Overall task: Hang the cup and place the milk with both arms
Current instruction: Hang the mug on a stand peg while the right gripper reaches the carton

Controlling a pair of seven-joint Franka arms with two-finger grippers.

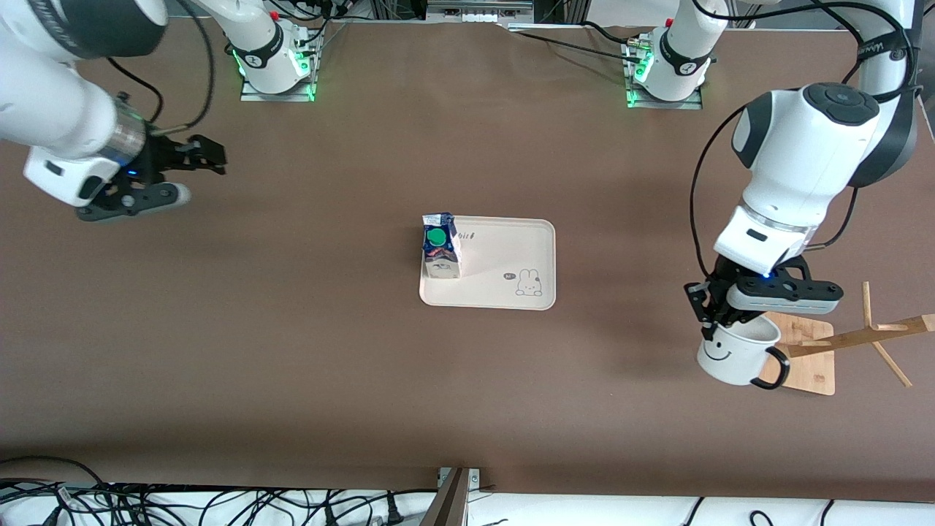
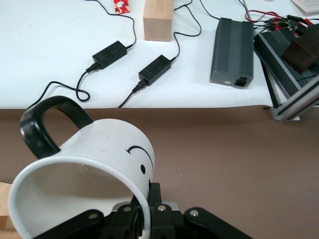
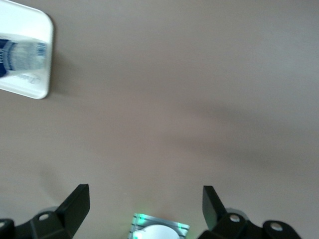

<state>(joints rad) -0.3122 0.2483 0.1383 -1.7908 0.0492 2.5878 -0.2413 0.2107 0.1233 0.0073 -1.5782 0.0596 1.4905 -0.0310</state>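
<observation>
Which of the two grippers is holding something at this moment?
The left gripper: its fingers are shut on the rim of the cup, beside the wooden rack. The right gripper is open and empty.

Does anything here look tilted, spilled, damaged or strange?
Nothing is spilled or damaged. Only the white smiley mug hangs tilted, its rim pinched by the left gripper beside the wooden rack. The green-capped milk carton stands upright on the cream tray.

Milk on tray, right arm's end; cup over rack base.
</observation>
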